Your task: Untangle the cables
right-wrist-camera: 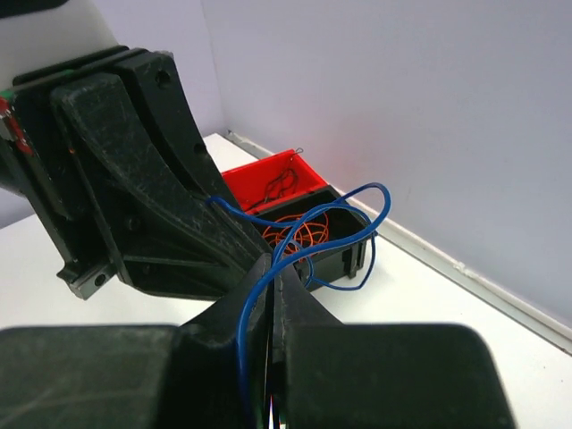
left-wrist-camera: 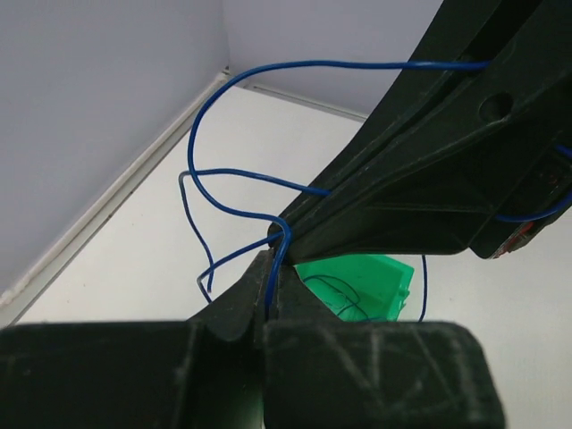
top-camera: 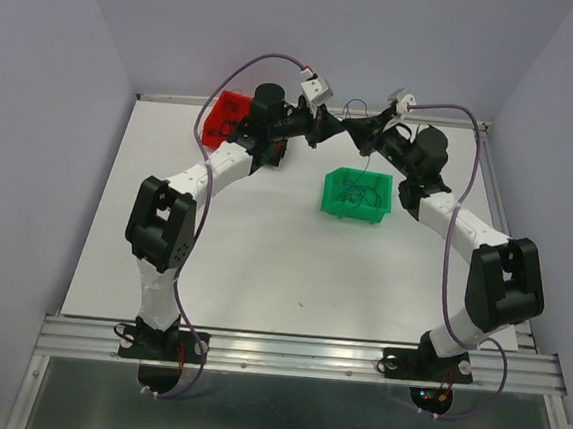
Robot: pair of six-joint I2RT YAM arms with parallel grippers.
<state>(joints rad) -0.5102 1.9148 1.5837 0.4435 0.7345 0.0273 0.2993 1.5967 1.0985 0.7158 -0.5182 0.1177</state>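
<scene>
Left gripper (left-wrist-camera: 271, 268): the jaws are pressing together on the blue cable (left-wrist-camera: 191, 143), pinching it right at the tips, at lower centre of the left wrist view.
Right gripper (right-wrist-camera: 268, 268): its jaws are also pinching the blue cable; the strand is running down between the fingers.
Gripper relation: the two are meeting tip to tip at upper centre of the top view, raised above the table (top-camera: 262, 263).
Blue cable: it is looping out to the left of the pinch in several arcs, with bare ends hanging free. I cannot tell whether this is one strand or two.
Other cables (top-camera: 354, 192): these are lying in the green bin (top-camera: 352, 212), right of centre.
Orange cables (right-wrist-camera: 299, 234): these are sitting in the black bin (right-wrist-camera: 344, 250), with the red bin (top-camera: 219, 128) just behind it.
Step in hand (judgement): the arms are probably starting to pull the blue tangle apart from the shared pinch.
Doing it well: the grippers should be drawing apart slowly and level, so the loops are feeding through and not cinching.
Watching for: a crossing is tightening near the tips, so a pause may be needed there, with one gripper regrasping further along.
Risk: the thin wire is liable to slip from the tips, or the trailing loop may snag a bin rim.
</scene>
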